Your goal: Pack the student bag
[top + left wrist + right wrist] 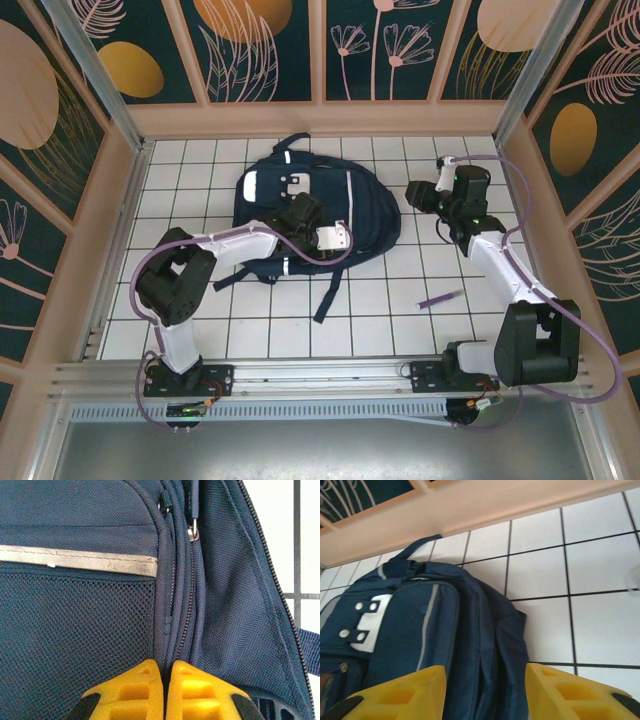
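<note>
One student bag, long axis left-to-right, handle toward back wall.

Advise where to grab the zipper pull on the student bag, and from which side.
Pinch the dark pull tab just beyond its metal ring. It lies flat along the zipper track of the student bag, so come straight down with a finger on each narrow edge. The left gripper, shut, sits on that same track and looks best placed.
</note>
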Robot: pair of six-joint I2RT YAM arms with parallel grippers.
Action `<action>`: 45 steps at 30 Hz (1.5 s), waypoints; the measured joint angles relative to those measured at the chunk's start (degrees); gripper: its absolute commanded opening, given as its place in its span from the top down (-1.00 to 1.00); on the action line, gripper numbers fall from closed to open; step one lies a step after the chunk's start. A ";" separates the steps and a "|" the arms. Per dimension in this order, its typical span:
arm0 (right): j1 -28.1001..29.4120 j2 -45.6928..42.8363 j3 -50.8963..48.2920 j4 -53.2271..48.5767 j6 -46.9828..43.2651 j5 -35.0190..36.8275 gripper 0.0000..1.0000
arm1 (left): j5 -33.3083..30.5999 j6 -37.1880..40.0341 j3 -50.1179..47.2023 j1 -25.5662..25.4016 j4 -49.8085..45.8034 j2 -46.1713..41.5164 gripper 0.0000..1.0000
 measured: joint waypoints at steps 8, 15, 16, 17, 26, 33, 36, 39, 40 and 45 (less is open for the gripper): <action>-0.66 7.17 3.15 -3.21 -0.46 -11.45 0.10 | 1.36 -6.49 -2.80 1.16 2.82 -8.22 1.00; 6.36 9.81 3.48 -10.45 -13.42 -19.08 -0.04 | 10.67 -12.94 -4.15 6.03 6.67 -11.65 1.00; 7.48 9.84 3.48 -11.43 -16.48 -19.54 -0.05 | 11.34 -13.16 -4.22 6.25 6.67 -11.65 1.00; 8.63 9.90 3.48 -12.70 -19.93 -19.74 -0.05 | 12.11 -13.35 -4.28 6.45 6.60 -11.65 1.00; 15.39 13.49 2.60 -14.08 -31.45 -18.16 0.01 | 13.97 -14.45 -4.70 7.32 6.23 -11.65 1.00; 16.17 13.40 -1.92 -4.83 -23.71 -14.27 0.73 | 16.44 -15.54 -4.70 7.30 8.68 -11.85 1.00; 17.70 12.17 -5.42 0.00 -18.97 -11.37 1.00 | 17.03 -15.63 -4.70 7.19 10.10 -12.37 1.00; 18.36 9.16 -8.59 3.26 -14.97 -8.04 1.00 | 16.92 -15.32 -4.76 7.21 10.45 -12.59 1.00; 18.34 7.87 -9.16 3.80 -14.08 -7.04 1.00 | 16.74 -15.06 -4.92 7.32 10.47 -12.70 1.00; 16.41 4.35 -9.46 4.37 -14.23 -6.58 1.00 | 19.08 -10.32 -5.33 7.85 7.87 -12.98 -0.02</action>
